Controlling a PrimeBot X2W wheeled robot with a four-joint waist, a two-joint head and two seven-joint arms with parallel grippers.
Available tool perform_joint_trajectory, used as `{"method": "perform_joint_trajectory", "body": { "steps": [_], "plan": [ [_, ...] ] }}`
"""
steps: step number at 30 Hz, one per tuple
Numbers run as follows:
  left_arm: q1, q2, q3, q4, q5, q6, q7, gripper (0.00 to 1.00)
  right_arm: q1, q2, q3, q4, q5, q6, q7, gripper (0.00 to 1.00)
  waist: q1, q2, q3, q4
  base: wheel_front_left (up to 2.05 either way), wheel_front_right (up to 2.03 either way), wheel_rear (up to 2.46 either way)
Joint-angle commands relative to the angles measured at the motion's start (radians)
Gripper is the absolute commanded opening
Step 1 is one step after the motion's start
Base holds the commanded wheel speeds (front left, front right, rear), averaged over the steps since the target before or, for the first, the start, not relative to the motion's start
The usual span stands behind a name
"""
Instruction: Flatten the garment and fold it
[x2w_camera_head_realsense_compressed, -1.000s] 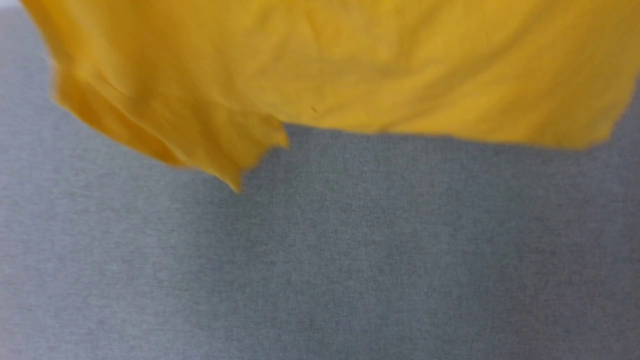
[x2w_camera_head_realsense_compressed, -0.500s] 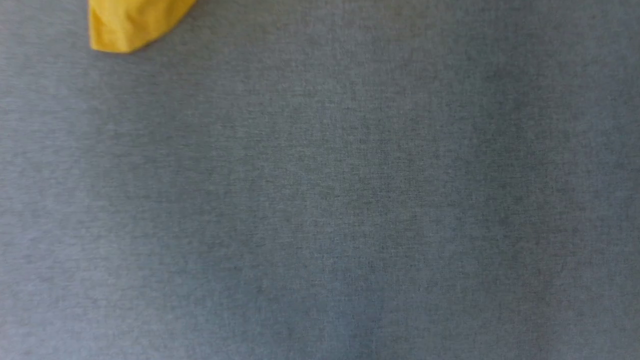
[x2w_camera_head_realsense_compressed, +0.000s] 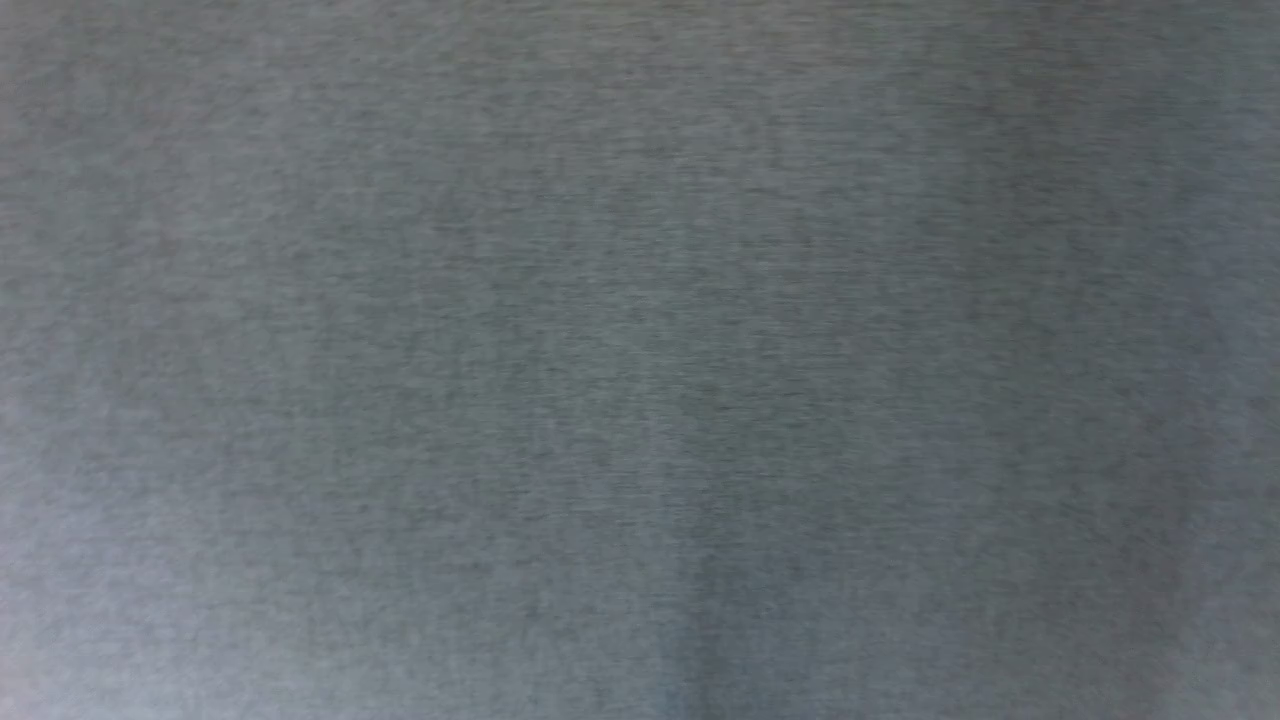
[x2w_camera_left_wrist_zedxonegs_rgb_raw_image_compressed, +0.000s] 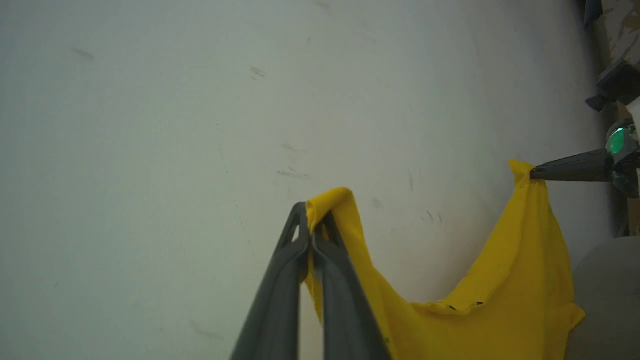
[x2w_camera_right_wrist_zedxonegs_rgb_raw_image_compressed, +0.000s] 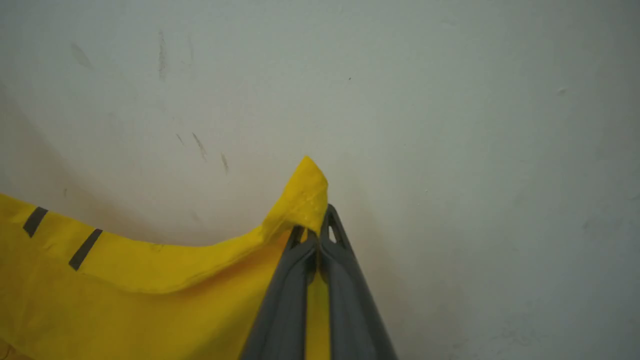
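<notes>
The bright yellow garment (x2w_camera_left_wrist_zedxonegs_rgb_raw_image_compressed: 470, 320) hangs in the air in front of a pale wall, stretched between my two grippers. My left gripper (x2w_camera_left_wrist_zedxonegs_rgb_raw_image_compressed: 311, 227) is shut on one yellow corner, which pokes out past its tips. Across the sagging edge, my right gripper (x2w_camera_left_wrist_zedxonegs_rgb_raw_image_compressed: 534, 173) pinches the other corner. In the right wrist view the right gripper (x2w_camera_right_wrist_zedxonegs_rgb_raw_image_compressed: 316, 231) is shut on a hemmed corner of the garment (x2w_camera_right_wrist_zedxonegs_rgb_raw_image_compressed: 125, 300), and two short black marks (x2w_camera_right_wrist_zedxonegs_rgb_raw_image_compressed: 82, 250) show on the cloth at the left.
The grey fabric tabletop (x2w_camera_head_realsense_compressed: 640, 400) spreads across the head view. A pale scuffed wall (x2w_camera_left_wrist_zedxonegs_rgb_raw_image_compressed: 200, 100) stands behind the lifted cloth. Dark equipment (x2w_camera_left_wrist_zedxonegs_rgb_raw_image_compressed: 617, 82) sits at the far right of the left wrist view.
The yellow cloth rose out of the top of the head view: a wide hanging sheet a second ago, then just one tip at the upper left, now only grey tabletop.
</notes>
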Motion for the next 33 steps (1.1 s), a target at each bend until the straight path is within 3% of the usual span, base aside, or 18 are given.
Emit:
{"method": "perform_joint_trajectory", "body": {
  "steps": [1,8,16,20,26,29,33],
  "plan": [
    [0.055,0.014,0.016,-0.047,-0.033,0.016,-0.011,0.00,0.057,-0.024,-0.001,-0.058,0.036,-0.001,0.011,0.00,-0.0002,0.0000,-0.012,0.056,0.00,0.00,0.00],
    [0.391,0.081,0.053,-0.338,-0.251,0.108,0.019,0.00,0.388,-0.083,-0.083,-0.401,0.168,-0.001,0.127,0.00,-0.0002,0.0000,-0.099,0.099,0.00,0.00,0.00],
    [0.802,0.156,0.057,-0.608,-0.444,0.206,-0.034,0.00,0.806,0.019,-0.237,-0.667,0.232,-0.001,0.210,0.00,-0.0002,0.0000,-0.229,0.110,0.00,0.00,0.00],
    [1.008,0.186,0.009,-0.672,-0.503,0.233,-0.057,0.00,1.000,0.079,-0.294,-0.689,0.260,-0.001,0.218,0.00,-0.0002,0.0000,-0.293,0.113,0.00,0.00,0.00],
    [1.282,0.208,-0.120,-0.659,-0.581,0.262,-0.055,0.00,1.267,0.165,-0.337,-0.647,0.274,-0.001,0.219,0.00,-0.0002,0.0000,-0.364,0.121,0.00,0.00,0.00],
    [1.351,0.227,-0.169,-0.634,-0.608,0.273,-0.021,0.00,1.339,0.163,-0.329,-0.619,0.268,-0.001,0.217,0.00,-0.0002,0.0000,-0.379,0.126,0.00,0.00,0.00],
    [1.464,0.271,-0.279,-0.574,-0.674,0.308,0.108,0.00,1.450,0.141,-0.293,-0.536,0.283,-0.001,0.215,0.00,-0.0002,0.0000,-0.416,0.136,0.00,0.00,0.00]
  ]
}}
